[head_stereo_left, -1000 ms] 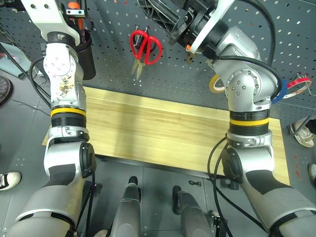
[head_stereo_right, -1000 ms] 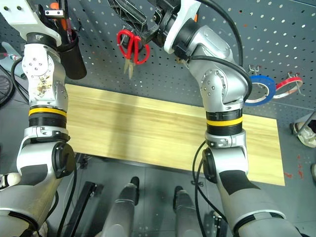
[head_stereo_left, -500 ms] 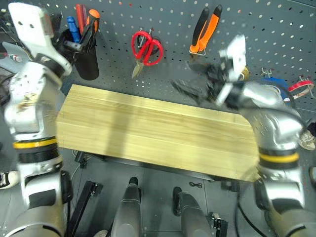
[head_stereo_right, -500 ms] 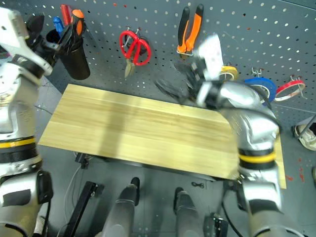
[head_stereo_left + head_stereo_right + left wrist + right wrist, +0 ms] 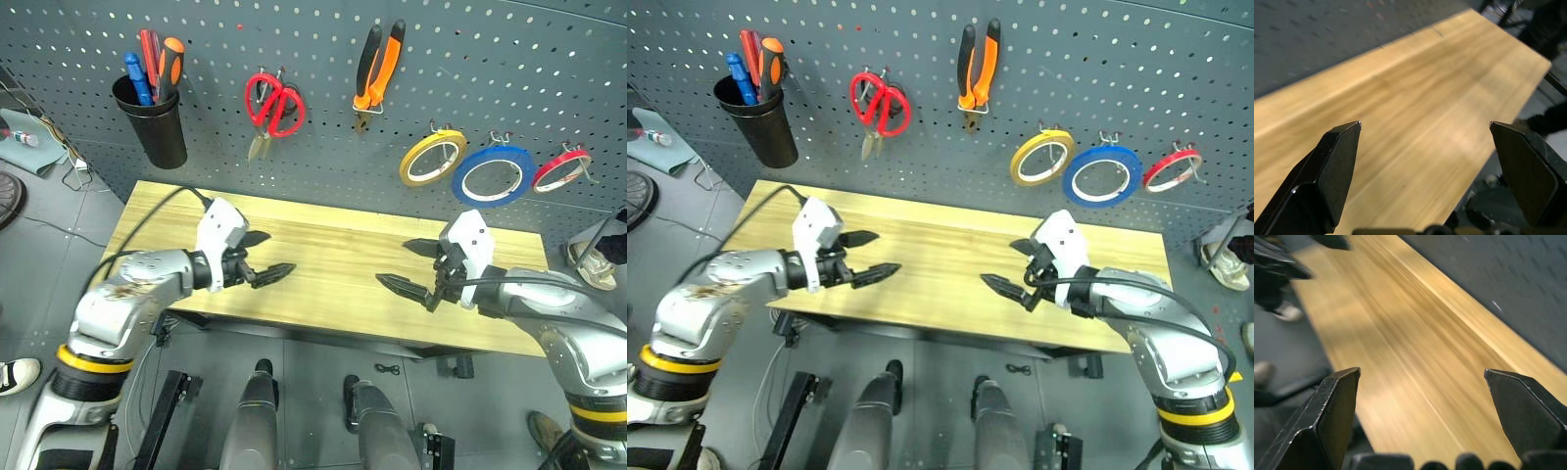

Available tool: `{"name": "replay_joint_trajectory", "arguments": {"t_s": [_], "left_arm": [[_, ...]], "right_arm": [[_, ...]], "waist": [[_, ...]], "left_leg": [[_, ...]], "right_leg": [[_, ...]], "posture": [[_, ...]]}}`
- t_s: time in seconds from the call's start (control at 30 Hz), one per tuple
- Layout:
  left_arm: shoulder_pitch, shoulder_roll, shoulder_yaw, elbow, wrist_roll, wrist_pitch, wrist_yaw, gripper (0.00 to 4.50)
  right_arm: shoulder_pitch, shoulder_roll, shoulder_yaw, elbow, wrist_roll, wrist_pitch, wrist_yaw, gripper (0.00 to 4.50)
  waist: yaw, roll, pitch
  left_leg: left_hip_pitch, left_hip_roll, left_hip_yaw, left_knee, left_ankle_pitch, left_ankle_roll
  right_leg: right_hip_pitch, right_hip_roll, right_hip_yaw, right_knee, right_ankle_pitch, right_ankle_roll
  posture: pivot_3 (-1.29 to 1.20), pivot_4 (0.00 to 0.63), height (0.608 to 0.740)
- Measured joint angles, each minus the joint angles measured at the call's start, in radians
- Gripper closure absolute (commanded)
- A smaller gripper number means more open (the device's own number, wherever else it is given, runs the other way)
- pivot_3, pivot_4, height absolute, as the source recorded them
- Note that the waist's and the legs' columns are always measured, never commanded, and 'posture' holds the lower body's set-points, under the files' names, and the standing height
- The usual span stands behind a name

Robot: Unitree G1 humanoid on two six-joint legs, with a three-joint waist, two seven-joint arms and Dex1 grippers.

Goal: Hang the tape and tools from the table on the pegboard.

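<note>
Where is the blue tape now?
The blue tape hangs on the pegboard, on the robot's right side in the head views, between the yellow tape and the red tape.

Both arms are held low, bent inward. The left gripper [image 5: 265, 255] and right gripper [image 5: 407, 264] are pointed toward each other, fingers spread wide, nothing held.
</note>
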Motion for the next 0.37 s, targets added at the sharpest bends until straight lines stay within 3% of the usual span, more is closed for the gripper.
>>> {"name": "replay_joint_trajectory", "arguments": {"t_s": [0.13, 0.37], "left_arm": [[-0.005, -0.062, -0.064, 0.141, 0.094, -0.110, -0.043, 0.01], [-0.005, -0.086, -0.072, 0.230, 0.176, -0.205, -0.088, 0.01]], "right_arm": [[0.050, 0.037, 0.009, 0.051, -0.070, -0.031, -0.056, 0.00], [0.094, 0.088, 0.025, 0.098, -0.133, -0.087, -0.097, 0.00]], "waist": [[-0.011, 0.000, -0.004], [-0.030, 0.001, -0.009]], "left_leg": [[0.000, 0.000, 0.000, 0.000, 0.000, 0.000], [0.000, 0.000, -0.001, 0.001, 0.000, 0.000]], "right_leg": [[0.000, 0.000, 0.000, 0.001, 0.000, -0.001], [0.000, 0.000, 0.000, 0.001, 0.000, 0.001]], "posture": [[0.07, 0.286, 0.740], [0.07, 0.296, 0.740]]}}
